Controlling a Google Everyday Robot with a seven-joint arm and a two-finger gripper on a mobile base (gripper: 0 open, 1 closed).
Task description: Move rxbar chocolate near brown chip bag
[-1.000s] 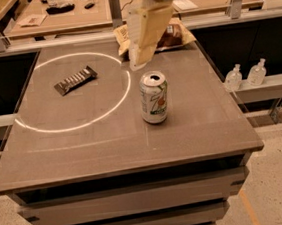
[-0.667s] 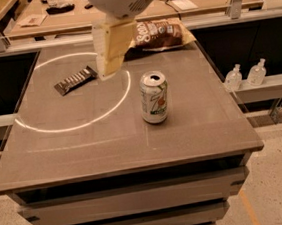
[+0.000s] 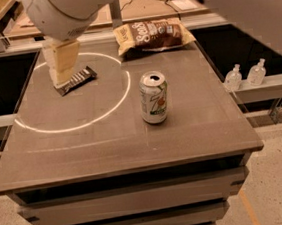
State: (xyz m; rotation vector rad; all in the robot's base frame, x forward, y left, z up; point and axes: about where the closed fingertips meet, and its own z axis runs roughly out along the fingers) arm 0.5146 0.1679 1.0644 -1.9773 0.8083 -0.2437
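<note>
Camera view: jaws high over end of rxbar chocolate point(image 3: 79, 78), opening cannot tell; brown chip bag point(image 3: 153, 35) well apart

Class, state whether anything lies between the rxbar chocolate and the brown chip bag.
Nothing visible. The gripper hangs over the rxbar chocolate at left; bare tabletop runs to the brown chip bag at the rear. The soda can stands off that line.

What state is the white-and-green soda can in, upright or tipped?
Upright: the white-and-green soda can stands on its base, opened top facing up. The claw is at the flat dark snack bar.
</note>
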